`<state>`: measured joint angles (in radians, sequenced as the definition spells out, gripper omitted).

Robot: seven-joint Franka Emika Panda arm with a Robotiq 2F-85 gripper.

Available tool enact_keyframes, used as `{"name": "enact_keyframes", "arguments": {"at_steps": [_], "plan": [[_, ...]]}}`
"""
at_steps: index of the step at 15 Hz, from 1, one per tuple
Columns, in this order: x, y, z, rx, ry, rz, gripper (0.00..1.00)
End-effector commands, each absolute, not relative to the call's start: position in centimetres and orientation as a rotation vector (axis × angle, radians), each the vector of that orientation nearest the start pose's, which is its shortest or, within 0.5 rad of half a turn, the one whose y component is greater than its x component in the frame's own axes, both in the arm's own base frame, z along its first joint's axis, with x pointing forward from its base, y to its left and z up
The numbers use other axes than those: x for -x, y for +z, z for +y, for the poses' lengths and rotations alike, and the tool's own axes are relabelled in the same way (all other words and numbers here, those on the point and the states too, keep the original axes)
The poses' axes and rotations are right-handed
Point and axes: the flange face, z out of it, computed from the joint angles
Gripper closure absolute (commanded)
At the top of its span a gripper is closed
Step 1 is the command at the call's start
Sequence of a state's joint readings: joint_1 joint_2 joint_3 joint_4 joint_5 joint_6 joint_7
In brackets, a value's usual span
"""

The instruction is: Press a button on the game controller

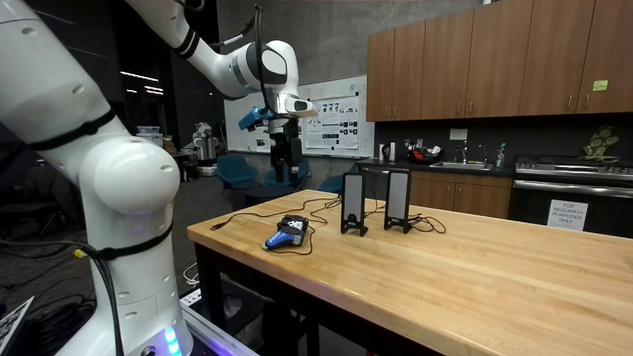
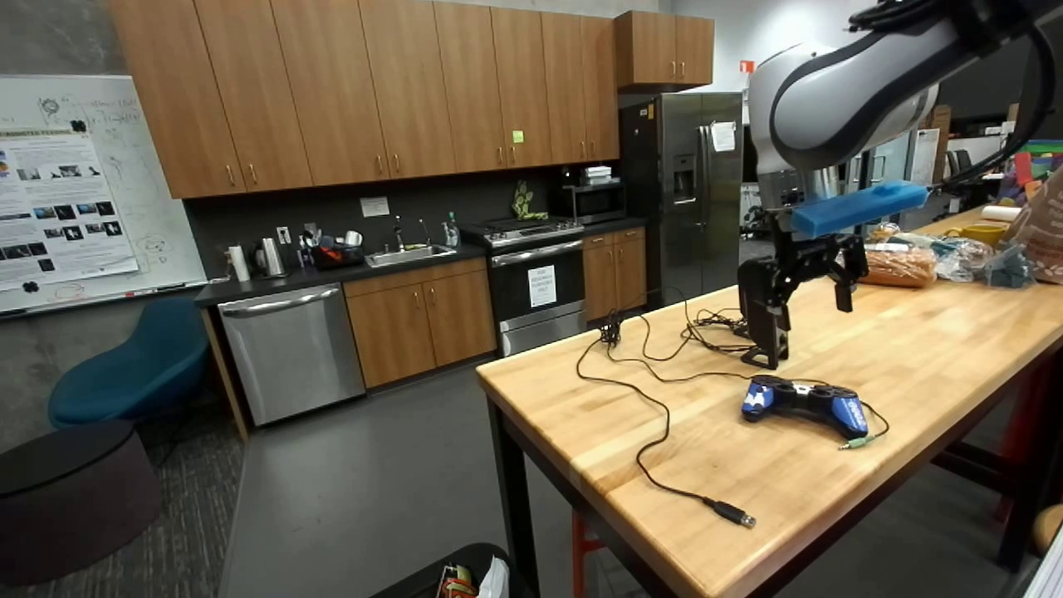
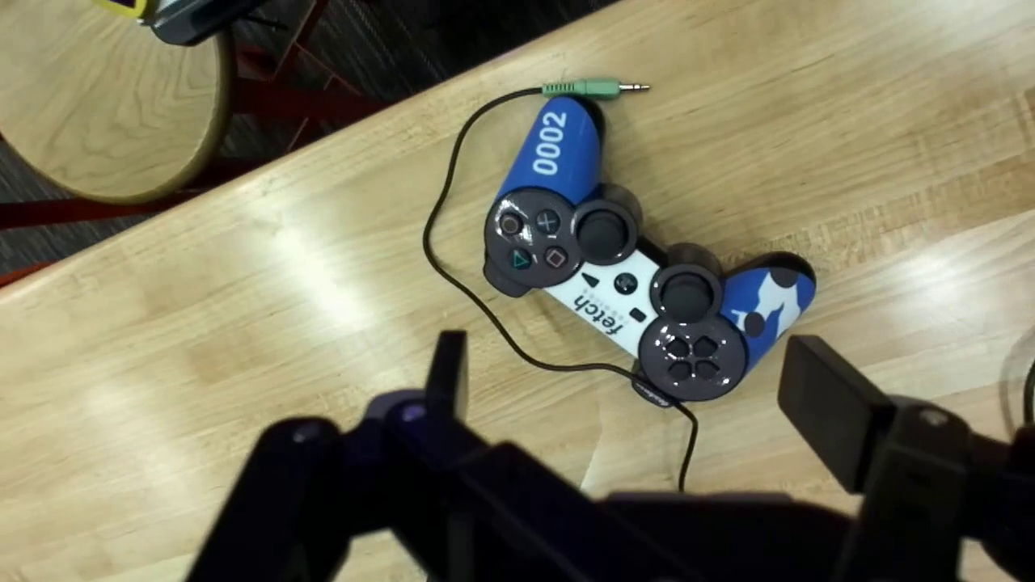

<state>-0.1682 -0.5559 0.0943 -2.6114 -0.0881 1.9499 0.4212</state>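
Okay, so nearest the lens in the wrist view is the gripper (image 3: 639,392), dark and blurry along the bottom of the frame, fingers (image 3: 837,412) spread well apart. Past that, a bit above centre, the game controller (image 3: 606,295) lies face up on the wooden table (image 3: 242,388) — blue grips, glossy black button clusters, two black thumbsticks, and a white middle patch saying "fetch" over a line too tiny to read. One grip reads 0002. A thin black cord (image 3: 453,279) curves alongside, green plug (image 3: 597,88) by that grip, then slips out of sight behind the gripper — can't tell if it's attached. Past the table edge, a round stool (image 3: 113,121) is cut off at upper left. Further back, right of centre in an exterior view, the gripper and a black speaker foot (image 2: 762,359) are hard to tell apart. Farthest off, the stove (image 1: 568,186) gets chopped by the right edge in an exterior view.
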Motion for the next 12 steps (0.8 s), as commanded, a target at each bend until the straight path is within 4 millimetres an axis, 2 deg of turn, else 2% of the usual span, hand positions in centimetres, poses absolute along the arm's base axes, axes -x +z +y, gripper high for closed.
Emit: {"name": "enact_keyframes", "arguments": {"at_steps": [1,2,9,10,12], "plan": [[-36.3,41.3,-4.7,3.152,0.164,0.866,0.30],[-36.3,40.7,-5.0,3.135,0.178,0.880,0.36],[-36.5,37.8,-6.9,3.061,0.173,1.049,0.93],[-36.5,37.5,-7.2,3.049,0.170,1.082,0.99],[-36.4,37.0,-8.0,3.022,0.167,1.152,1.00]]}}
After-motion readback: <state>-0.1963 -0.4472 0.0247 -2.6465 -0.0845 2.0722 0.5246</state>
